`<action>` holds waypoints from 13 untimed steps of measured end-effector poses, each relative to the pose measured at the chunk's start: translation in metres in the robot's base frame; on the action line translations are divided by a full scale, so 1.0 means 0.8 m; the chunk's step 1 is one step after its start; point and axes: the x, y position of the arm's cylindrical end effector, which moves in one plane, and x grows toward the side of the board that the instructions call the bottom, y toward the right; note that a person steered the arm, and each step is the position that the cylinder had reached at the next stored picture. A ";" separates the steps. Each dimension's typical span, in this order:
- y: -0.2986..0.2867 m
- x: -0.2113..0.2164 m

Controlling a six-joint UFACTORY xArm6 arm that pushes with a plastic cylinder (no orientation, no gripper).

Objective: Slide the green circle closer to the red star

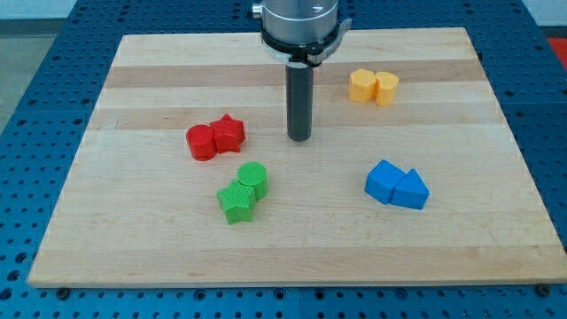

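Note:
The green circle [253, 177] sits near the board's middle, touching a green star [236, 202] just below and to its left. The red star [229, 133] lies up and to the left of the green circle, touching a red circle [202, 142] on its left. My tip [299, 138] rests on the board to the right of the red star and up and to the right of the green circle, apart from both.
Two yellow blocks [373, 86] sit together at the view's upper right. A blue cube [384, 181] and blue triangle [410, 190] sit together at the right. The wooden board [106, 239] lies on a blue perforated table.

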 end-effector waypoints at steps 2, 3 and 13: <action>0.010 0.089; 0.010 0.090; -0.076 0.102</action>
